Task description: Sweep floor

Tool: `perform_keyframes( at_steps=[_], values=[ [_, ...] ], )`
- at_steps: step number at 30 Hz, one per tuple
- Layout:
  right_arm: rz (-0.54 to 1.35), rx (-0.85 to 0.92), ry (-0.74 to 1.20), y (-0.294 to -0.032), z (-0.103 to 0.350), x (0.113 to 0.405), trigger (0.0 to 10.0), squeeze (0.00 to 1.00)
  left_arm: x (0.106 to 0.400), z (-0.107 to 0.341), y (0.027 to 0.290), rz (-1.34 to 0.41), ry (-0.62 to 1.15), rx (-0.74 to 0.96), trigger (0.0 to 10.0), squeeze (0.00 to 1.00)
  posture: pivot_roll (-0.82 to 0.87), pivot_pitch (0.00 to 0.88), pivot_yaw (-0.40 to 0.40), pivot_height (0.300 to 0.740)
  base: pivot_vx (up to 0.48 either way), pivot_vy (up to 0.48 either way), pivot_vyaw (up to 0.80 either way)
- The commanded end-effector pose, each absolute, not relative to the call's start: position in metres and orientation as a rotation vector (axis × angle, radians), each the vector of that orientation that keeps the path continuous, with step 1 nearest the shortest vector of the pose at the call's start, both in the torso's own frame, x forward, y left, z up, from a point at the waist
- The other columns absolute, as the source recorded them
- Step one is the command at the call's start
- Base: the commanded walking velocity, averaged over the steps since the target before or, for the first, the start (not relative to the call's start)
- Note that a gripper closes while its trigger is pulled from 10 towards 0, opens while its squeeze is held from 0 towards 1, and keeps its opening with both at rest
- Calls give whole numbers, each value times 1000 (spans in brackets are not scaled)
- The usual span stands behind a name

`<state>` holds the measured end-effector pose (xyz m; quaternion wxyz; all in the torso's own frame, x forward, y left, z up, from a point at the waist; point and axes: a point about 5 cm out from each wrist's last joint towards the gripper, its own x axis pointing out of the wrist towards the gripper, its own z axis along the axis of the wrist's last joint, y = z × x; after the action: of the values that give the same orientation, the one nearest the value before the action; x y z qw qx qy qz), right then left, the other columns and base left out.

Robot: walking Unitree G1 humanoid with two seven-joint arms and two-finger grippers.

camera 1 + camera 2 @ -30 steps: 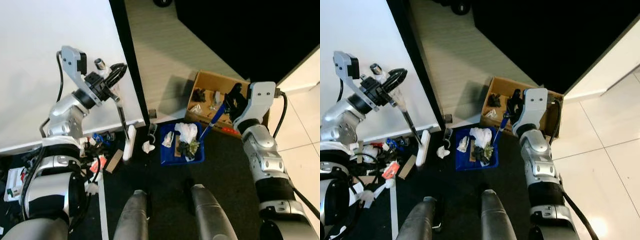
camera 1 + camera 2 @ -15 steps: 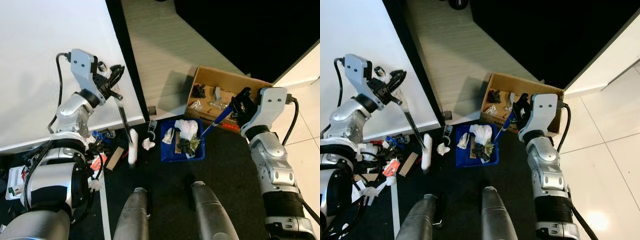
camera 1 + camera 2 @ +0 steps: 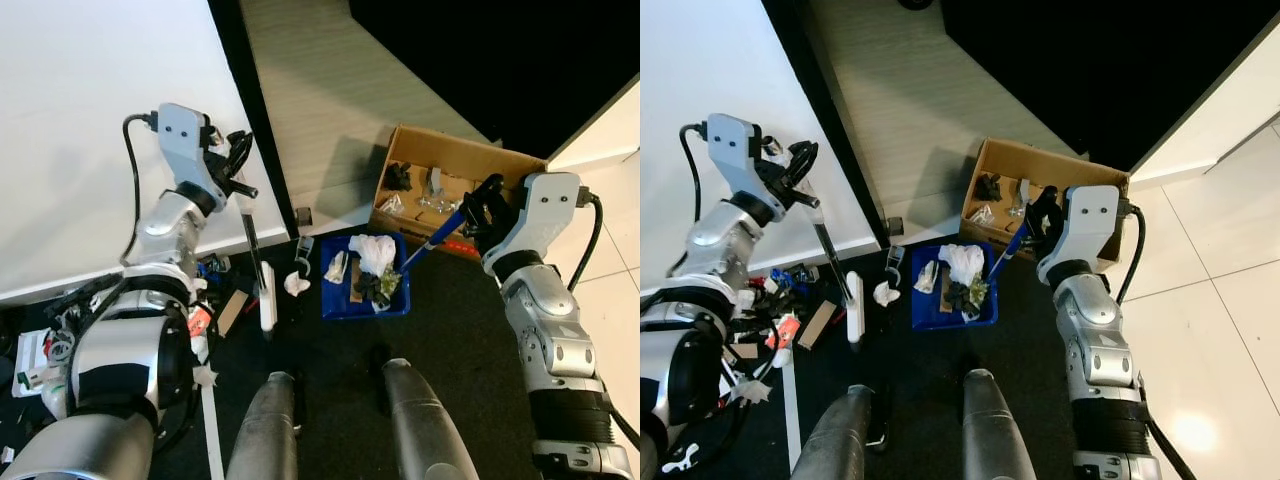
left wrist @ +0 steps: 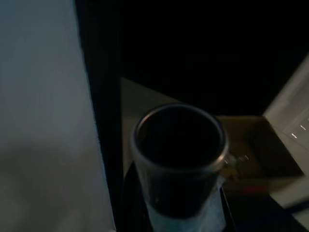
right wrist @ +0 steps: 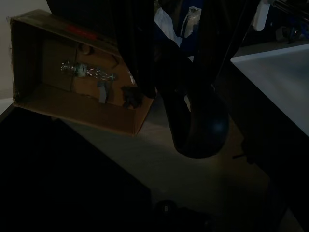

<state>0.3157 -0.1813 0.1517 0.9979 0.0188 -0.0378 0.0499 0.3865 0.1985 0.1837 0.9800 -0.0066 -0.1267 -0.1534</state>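
Blue dustpan (image 3: 364,295), no legible writing

Head stereo looks down; wrists close, dark.

No legible text anywhere (labels too blurred)

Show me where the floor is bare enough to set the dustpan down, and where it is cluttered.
Bare: the pale floor strip behind the cardboard box, and the dark floor right of the blue dustpan. Crowded: the scrap pile beside the brush head, near the left gripper.
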Motion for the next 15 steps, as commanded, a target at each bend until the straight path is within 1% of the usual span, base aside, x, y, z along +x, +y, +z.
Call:
perform_keyframes(
  at_steps=[1,4,6,7,9,11,12,15],
  values=[
    [95,79,-13,-181,137,310,10000,0,381,159,191,-301,-179,-62,10000,0,-302,403,48,740,0,0,0],
    [90,83,-19,-182,138,310,10000,0,385,164,165,-356,-229,-187,10000,0,-309,398,50,740,0,0,0],
    [91,83,-18,-181,138,310,10000,0,388,171,153,-391,-262,-284,10000,0,-309,395,50,740,0,0,0],
    [91,83,-18,-181,138,310,10000,0,388,171,153,-391,-262,-284,10000,0,-309,395,50,740,0,0,0],
    [92,83,-17,-180,138,310,10000,0,391,181,138,-482,-295,-426,10000,0,-307,391,53,740,0,0,0],
    [94,85,-17,-179,139,311,10000,0,392,189,125,-573,-317,-527,10000,0,-305,388,55,740,0,0,0],
    [94,85,-17,-179,139,311,10000,0,392,189,125,-573,-317,-527,10000,0,-305,388,55,740,0,0,0],
    [97,89,-20,-178,139,312,10000,0,391,197,112,-721,-330,-608,10000,0,-294,378,62,740,0,0,0]
  ],
)
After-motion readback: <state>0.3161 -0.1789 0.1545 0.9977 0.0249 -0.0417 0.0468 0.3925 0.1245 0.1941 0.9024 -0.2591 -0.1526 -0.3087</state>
